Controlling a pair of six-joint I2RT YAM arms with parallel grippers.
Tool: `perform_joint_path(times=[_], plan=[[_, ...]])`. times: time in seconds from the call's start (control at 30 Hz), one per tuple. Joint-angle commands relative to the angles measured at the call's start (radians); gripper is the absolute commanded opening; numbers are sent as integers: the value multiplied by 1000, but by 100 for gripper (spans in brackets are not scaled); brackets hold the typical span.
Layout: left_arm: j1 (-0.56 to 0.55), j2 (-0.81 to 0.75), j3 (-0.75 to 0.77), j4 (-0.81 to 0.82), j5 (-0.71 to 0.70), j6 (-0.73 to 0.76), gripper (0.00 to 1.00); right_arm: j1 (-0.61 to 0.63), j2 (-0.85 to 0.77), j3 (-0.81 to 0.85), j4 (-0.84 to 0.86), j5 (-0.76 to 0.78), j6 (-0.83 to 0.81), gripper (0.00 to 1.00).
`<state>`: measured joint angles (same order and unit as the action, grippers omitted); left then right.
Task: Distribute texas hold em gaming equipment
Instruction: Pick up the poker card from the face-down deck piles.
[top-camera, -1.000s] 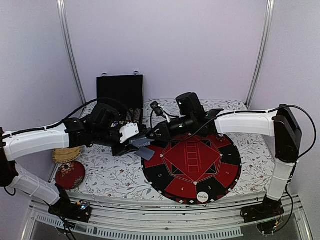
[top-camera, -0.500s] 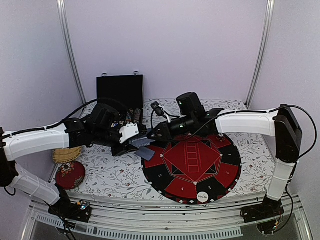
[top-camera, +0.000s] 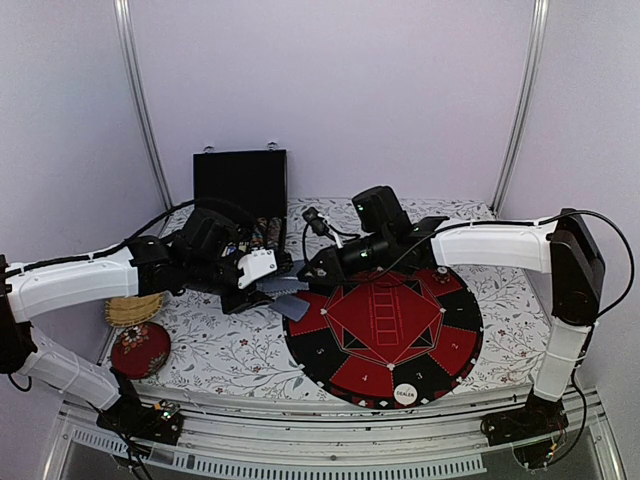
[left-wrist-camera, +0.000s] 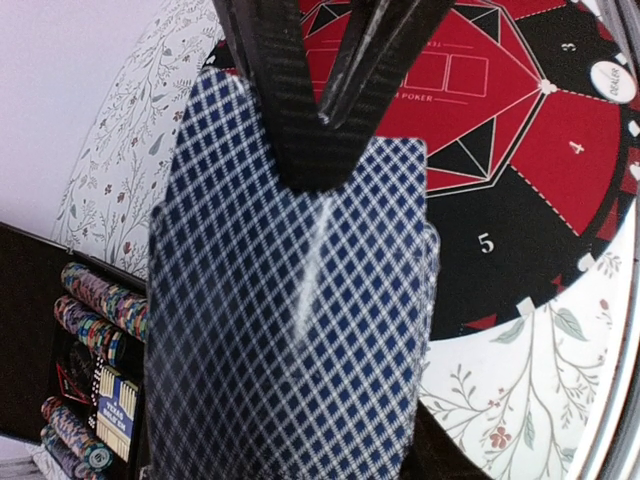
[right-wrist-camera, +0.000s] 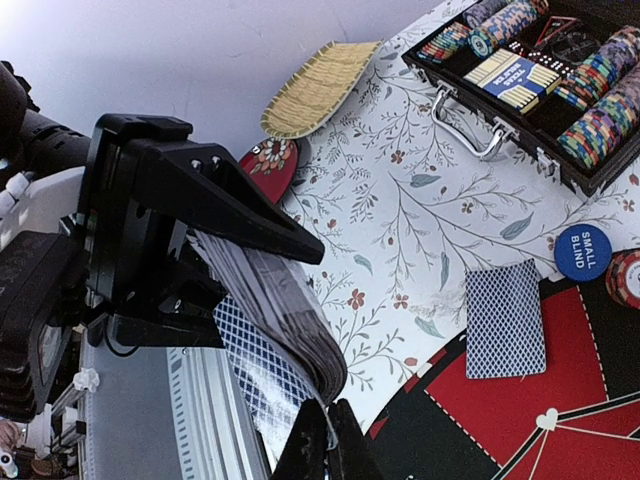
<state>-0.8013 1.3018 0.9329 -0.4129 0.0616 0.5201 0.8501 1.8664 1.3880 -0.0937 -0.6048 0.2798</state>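
Note:
My left gripper (top-camera: 262, 291) is shut on a thick deck of cards (top-camera: 284, 287) with blue-and-white diamond backs, held above the cloth by the left edge of the round mat (top-camera: 390, 345). The deck (left-wrist-camera: 290, 330) fills the left wrist view. My right gripper (right-wrist-camera: 325, 438) is shut on the edge of the deck's top card (right-wrist-camera: 262, 385); its fingers (left-wrist-camera: 300, 110) reach in from the mat side. One card (right-wrist-camera: 505, 318) lies face down at the mat's edge beside a blue SMALL BLIND button (right-wrist-camera: 583, 251) and a striped chip stack (right-wrist-camera: 628, 278). The white DEALER button (top-camera: 405, 394) lies on the mat's near rim.
The open black chip case (top-camera: 240, 182) stands at the back left, with rows of chips (right-wrist-camera: 600, 95) inside. A woven yellow dish (top-camera: 133, 309) and a red floral cushion (top-camera: 140, 350) sit at the left. A railed edge (top-camera: 330, 455) runs along the table's front.
Almost nothing: both grippers stay together at the deck, with only a slight shift of the right wrist.

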Motion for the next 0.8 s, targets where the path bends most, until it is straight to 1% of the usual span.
perform_joint_path(times=[0.0,0.23,0.43,0.53,0.6,0.67,0.7,0.77], plan=[[-3,-17,0,23,6,3,48,-4,-42,18,-50,38,-10,3],[-3,-16,0,22,2,3,48,-4,-99,2,-108,79,-24,2],[-4,-19,1,22,-3,2,48,-6,-151,-23,-118,70,-33,2],[-3,-22,3,22,-10,0,48,-27,-207,-60,-87,67,-18,2],[-3,-25,4,22,-21,-2,48,-73,-263,-121,-20,69,55,2],[-3,-28,7,22,-33,-7,48,-143,-328,-246,102,47,175,2],[-4,-31,9,22,-37,-9,48,-175,-353,-317,183,49,282,2],[-4,-35,12,21,-46,-13,48,-196,-372,-426,318,118,421,2]])
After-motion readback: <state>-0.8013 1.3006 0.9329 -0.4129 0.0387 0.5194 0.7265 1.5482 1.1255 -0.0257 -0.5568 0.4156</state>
